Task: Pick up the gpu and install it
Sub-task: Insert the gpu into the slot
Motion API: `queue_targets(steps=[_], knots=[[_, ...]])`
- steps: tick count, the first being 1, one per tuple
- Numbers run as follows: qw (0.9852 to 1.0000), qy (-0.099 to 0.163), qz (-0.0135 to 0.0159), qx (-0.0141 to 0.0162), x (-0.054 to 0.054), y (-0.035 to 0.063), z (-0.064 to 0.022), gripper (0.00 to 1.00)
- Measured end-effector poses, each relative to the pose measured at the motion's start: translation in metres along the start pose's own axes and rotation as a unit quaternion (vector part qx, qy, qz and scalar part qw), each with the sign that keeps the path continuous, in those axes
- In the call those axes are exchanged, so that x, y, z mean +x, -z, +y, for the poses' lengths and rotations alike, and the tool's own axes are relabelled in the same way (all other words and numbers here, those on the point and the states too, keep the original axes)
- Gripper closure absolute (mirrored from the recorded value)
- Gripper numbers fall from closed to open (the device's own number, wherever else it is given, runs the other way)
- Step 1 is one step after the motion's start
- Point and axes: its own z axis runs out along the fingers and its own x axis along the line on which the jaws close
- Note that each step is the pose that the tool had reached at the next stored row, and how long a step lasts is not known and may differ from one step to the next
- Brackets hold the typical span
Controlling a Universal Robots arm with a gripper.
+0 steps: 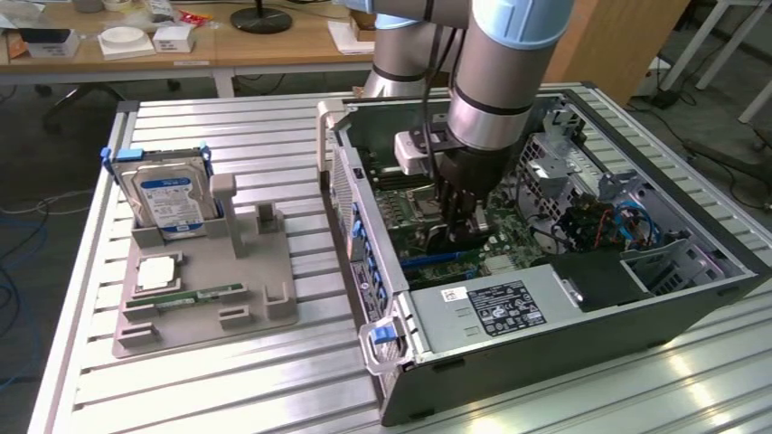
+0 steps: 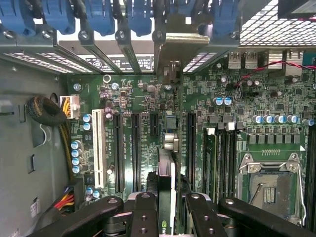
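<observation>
My gripper [image 1: 455,228] reaches down into the open computer case [image 1: 399,362], just above the green motherboard [image 1: 404,203]. It is shut on the gpu [image 2: 166,177], a thin dark card that the wrist view sees edge-on between the black fingers [image 2: 143,212]. The card's silvery end bracket [image 2: 174,47] sits against the case's rear slot openings, among the blue clips [image 2: 101,17]. The card runs along the motherboard [image 2: 148,94] between two long black expansion slots [image 2: 134,148]. Whether its edge is seated in a slot I cannot tell.
On the ribbed table, at the exterior view's left, a grey holder [image 1: 259,298] carries a silver hard drive [image 1: 169,203], a small square chip [image 1: 159,271] and a slim green memory stick [image 1: 208,294]. Inside the case are a power supply [image 1: 507,307], a processor socket [image 2: 269,190] and cable bundles [image 2: 49,116].
</observation>
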Motion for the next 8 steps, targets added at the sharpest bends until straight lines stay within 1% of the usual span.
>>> queue_targets(steps=[8], knots=[[1.0, 0.0, -0.0002, 0.0001, 0.0, -0.0021, 0.0018, 0.74]])
